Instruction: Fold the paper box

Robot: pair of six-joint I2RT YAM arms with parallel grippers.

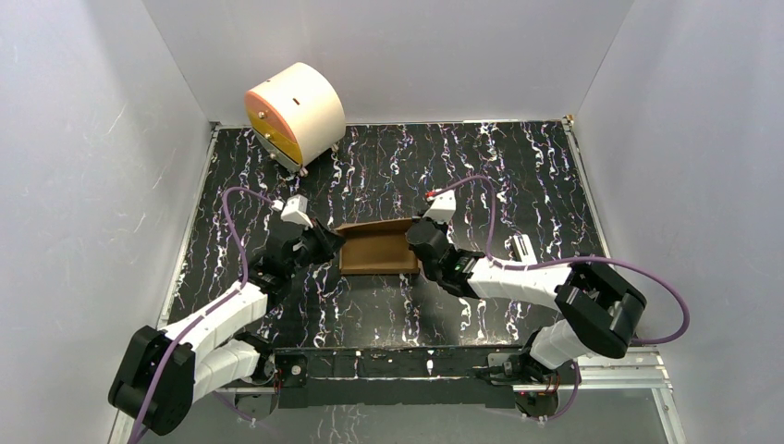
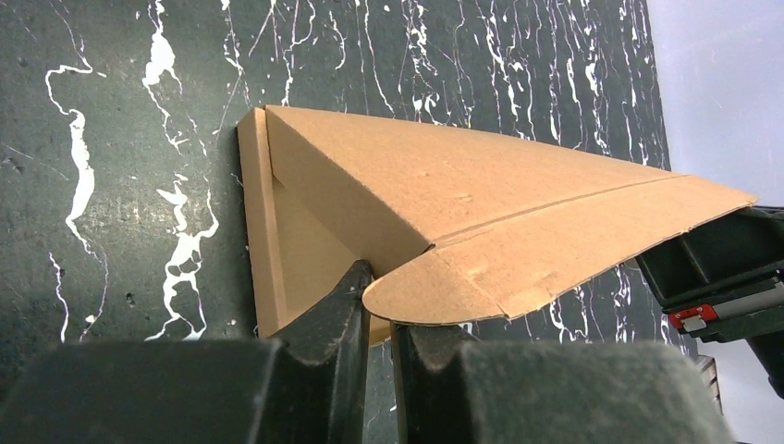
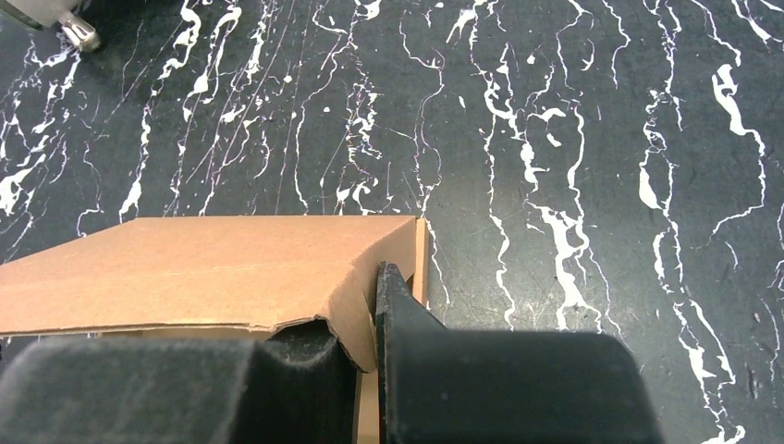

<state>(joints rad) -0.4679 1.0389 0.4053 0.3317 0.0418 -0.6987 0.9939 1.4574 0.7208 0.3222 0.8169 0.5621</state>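
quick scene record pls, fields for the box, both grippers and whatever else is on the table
paper box: brown cardboard, partly folded, lying on the table between the two grippers
box shape: shallow tray with a large panel tilted above it
left gripper: closed on the box's left end
right gripper: fingers close on either side of the tilted panel's right side flap
other thing: cream cylinder with an orange face, far left corner, apart from the box
table: black with white streaks
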